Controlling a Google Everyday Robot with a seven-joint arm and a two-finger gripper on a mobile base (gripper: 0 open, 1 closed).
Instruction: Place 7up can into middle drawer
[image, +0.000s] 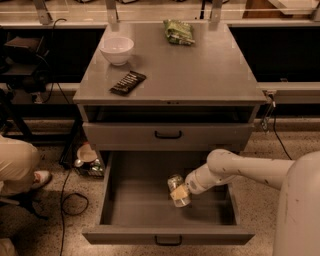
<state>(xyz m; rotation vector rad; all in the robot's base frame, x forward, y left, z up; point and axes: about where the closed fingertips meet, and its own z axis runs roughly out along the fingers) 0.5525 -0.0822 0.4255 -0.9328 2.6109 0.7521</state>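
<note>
The middle drawer is pulled wide open below the cabinet top, a deep grey tray with a black handle on its front. My white arm reaches in from the right. My gripper is inside the drawer, shut on the 7up can, a small silver can. The can is tilted and held low over the drawer floor, a little right of the middle.
On the cabinet top sit a white bowl, a dark snack bar and a green crinkly bag. The upper drawer front is closed. A person's leg and shoe and cables are at the left.
</note>
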